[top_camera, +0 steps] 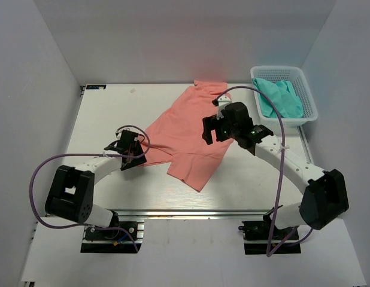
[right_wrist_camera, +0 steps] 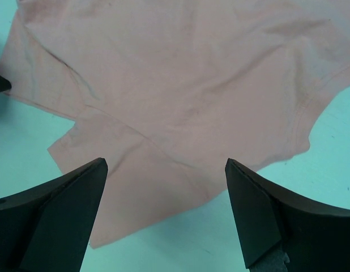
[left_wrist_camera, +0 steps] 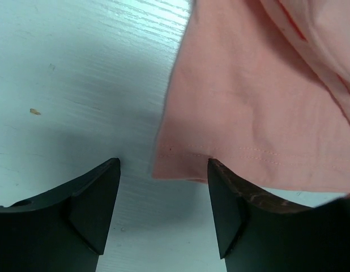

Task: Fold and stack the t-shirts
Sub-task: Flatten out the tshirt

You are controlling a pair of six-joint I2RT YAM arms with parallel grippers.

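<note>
Left tool (left_wrist_camera: 163,164): I am holding it wide open and empty at the left edge of the salmon-pink t-shirt (top_camera: 188,134). A stitched hem corner is lying between its jaws, close to one finger; I cannot tell whether that finger is touching the cloth.

Right tool (right_wrist_camera: 166,164): I am holding it even wider open above the middle of the same shirt, gripping nothing.

The shirt is lying mid-counter (top_camera: 107,110), spread out but creased, with one flap doubled over near its near edge. I am judging this a loose start at most, not a finished fold.

The teal-green t-shirt (top_camera: 281,98) is sitting bunched in the white basket (top_camera: 311,101) at the far right corner. No stack is forming yet, so nearly all of the task is remaining.
</note>
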